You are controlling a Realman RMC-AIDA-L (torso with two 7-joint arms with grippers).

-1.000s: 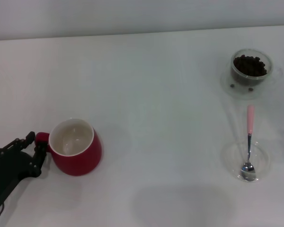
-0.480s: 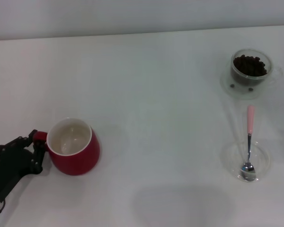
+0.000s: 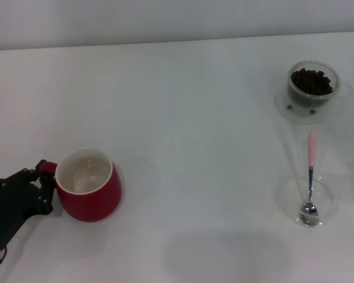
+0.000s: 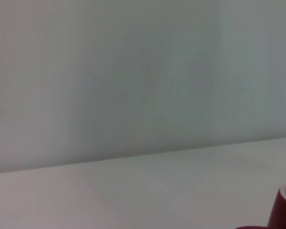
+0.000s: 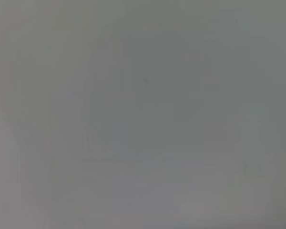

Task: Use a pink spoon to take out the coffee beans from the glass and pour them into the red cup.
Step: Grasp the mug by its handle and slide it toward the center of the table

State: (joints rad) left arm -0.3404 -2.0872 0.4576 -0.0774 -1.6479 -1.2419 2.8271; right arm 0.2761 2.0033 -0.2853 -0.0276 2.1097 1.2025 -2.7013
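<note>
Left end effector [image 3: 40,184] gripping the red cup [image 3: 88,185] by its handle at the surface's [image 3: 183,118] near left.
The left arm is running off the picture's corner; the right end effector is showing nowhere. The cup is sitting upright, its white inside bare. Far right, the glass [image 3: 312,84] is holding coffee beans [image 3: 310,81]; the pink spoon [image 3: 310,177] is lying with its bowl in a clear dish [image 3: 289,197].
</note>
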